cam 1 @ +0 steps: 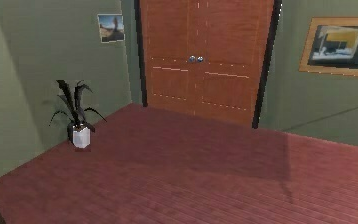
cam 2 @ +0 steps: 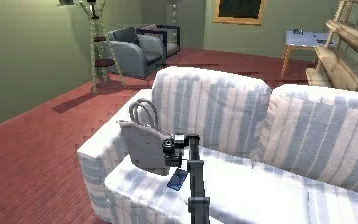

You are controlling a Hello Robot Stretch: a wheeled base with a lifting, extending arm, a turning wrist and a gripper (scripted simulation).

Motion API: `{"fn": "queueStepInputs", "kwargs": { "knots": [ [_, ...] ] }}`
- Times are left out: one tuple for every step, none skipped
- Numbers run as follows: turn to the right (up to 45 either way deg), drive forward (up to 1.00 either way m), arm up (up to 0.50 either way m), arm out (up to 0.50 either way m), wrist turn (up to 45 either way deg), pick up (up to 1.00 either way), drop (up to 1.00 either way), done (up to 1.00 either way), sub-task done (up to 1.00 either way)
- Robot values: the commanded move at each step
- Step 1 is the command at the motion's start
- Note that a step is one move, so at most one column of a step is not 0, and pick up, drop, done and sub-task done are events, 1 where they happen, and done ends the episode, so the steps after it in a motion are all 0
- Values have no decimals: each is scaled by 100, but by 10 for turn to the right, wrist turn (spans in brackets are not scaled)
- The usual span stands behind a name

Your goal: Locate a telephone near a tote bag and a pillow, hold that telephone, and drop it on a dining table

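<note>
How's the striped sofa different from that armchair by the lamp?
The sofa is pale with soft stripes; the armchair is plain grey-blue. The sofa is wide, with several back cushions; the armchair seats one. Both are upholstered and stand on the red floor.

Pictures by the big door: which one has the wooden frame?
The right picture, past the door: it is wider, with a thick light-wood frame. The left picture is small with a thin pale edge.
</note>
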Motion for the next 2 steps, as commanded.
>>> {"fn": "queueStepInputs", "kwargs": {
  "knots": [
    [0,0,-30,0,0,0,0,0,0],
    [0,0,0,0,0,100,0,0,0]
  ]
}}
